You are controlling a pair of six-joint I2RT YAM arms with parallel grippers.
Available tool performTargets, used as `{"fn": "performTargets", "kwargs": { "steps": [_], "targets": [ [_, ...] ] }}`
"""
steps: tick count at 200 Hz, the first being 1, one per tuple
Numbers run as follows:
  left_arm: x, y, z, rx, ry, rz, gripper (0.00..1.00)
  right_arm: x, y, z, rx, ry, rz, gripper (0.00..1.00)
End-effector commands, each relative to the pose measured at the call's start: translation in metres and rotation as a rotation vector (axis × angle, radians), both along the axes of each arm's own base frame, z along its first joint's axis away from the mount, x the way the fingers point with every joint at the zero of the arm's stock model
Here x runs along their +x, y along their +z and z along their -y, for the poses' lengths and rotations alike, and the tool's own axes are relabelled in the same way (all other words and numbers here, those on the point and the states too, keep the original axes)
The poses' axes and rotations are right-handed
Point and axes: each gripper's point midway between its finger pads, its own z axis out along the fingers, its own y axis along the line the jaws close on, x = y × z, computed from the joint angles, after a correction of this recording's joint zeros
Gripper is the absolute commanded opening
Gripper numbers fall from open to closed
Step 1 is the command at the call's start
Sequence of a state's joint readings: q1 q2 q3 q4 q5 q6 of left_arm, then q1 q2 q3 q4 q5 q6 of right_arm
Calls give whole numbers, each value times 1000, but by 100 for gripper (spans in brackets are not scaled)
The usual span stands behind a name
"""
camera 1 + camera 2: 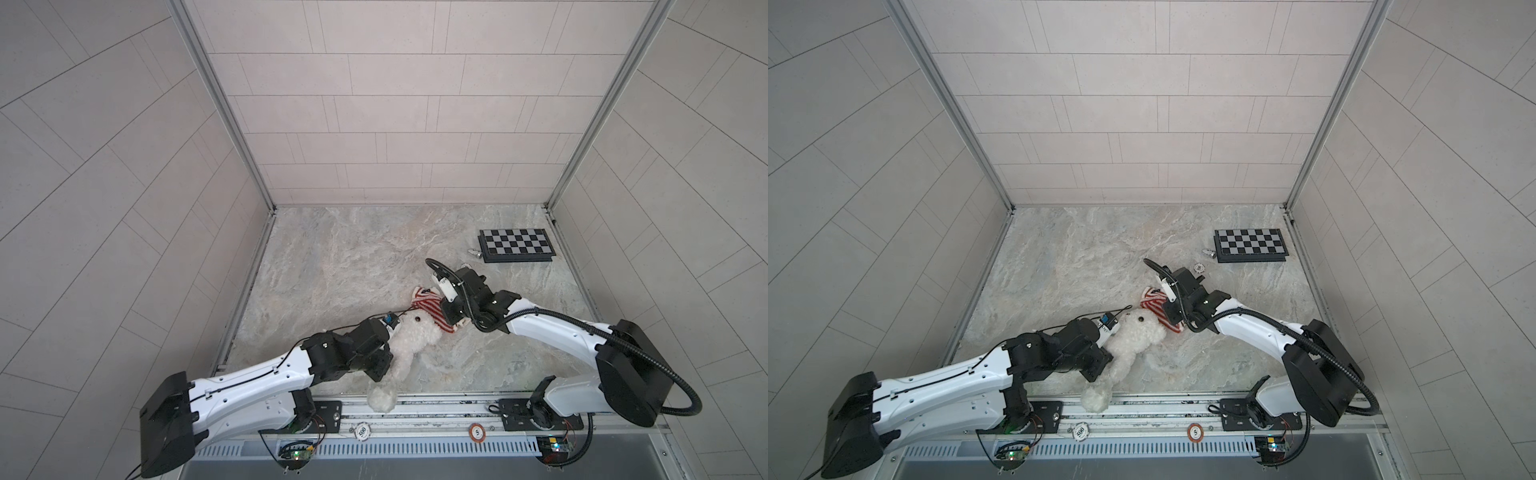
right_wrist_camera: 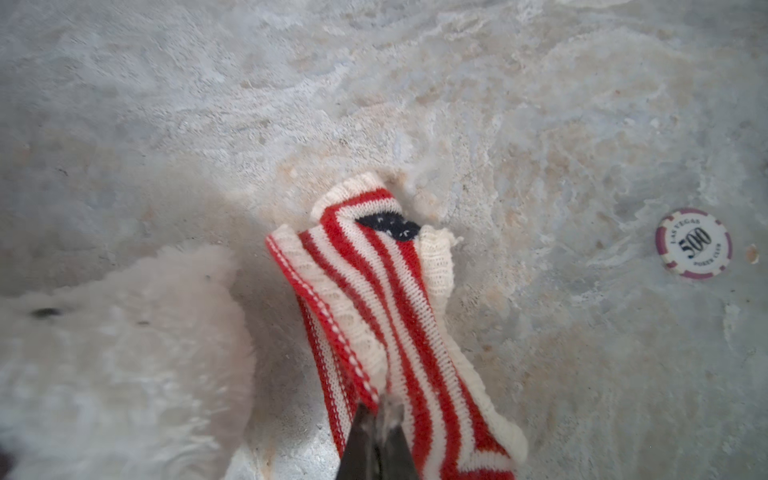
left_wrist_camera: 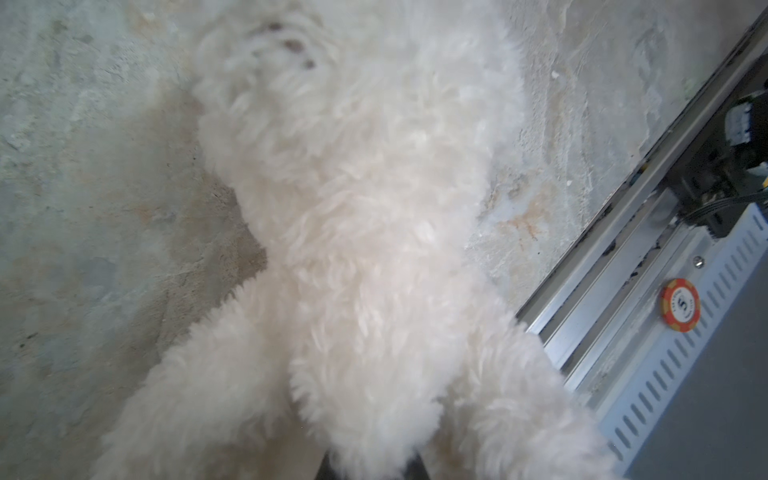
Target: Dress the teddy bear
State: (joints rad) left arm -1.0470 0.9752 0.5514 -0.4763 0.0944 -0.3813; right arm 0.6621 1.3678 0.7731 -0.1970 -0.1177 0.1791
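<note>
The marble table (image 1: 332,257) is walled in on three sides, and its front edge meets a metal rail (image 1: 436,409). The upper and left parts of the tabletop lie bare in both top views; the clutter includes a chessboard (image 1: 516,245) at the upper right, close to the right wall.

The teddy bear (image 1: 411,340) lies at the lower middle in both top views. Its long axis runs slantwise, with the head toward the upper right and the legs toward the lower left. One foot reaches past the table edge onto the rail.

The striped sweater (image 1: 428,307) touches the bear's head on the upper-right side. The right gripper (image 2: 380,411) is clenched on a fold of it, fingertips pressed together in the wrist view.

The left gripper (image 3: 370,471) is nearly cut off at the bottom edge of its wrist view. Only two dark finger stubs show, standing apart with a thick part of the bear's body between them. In the top views its own wrist hides it.

A small silvery thing (image 1: 473,252) beside the chessboard is too small to identify. A white poker chip (image 1: 362,431) and an orange poker chip (image 1: 477,432) sit on the rail.
</note>
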Motion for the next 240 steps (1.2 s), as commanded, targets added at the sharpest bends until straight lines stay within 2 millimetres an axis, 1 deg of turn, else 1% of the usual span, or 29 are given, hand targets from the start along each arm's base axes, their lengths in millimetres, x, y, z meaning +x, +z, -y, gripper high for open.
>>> {"fn": "performTargets", "kwargs": {
  "steps": [1,27,80,114,129,163,186,240],
  "targets": [
    [6,11,12,-20,-39,39,0,-3,16,-9,62,53,48,0],
    [6,11,18,-16,-62,41,0,-9,19,-12,89,99,76,0],
    [4,14,30,-19,-110,27,0,-23,23,-15,118,142,74,0],
    [1,10,31,2,-134,14,0,-26,26,-14,129,143,86,0],
    [2,11,31,1,-137,20,0,-29,26,-15,136,154,80,0],
    [2,14,42,-19,-170,22,0,-35,27,-21,156,185,71,0],
    [7,15,46,-26,-162,38,0,-38,26,-22,156,188,64,0],
    [33,11,37,23,-27,105,0,-47,19,-22,145,206,38,0]
  ]
}}
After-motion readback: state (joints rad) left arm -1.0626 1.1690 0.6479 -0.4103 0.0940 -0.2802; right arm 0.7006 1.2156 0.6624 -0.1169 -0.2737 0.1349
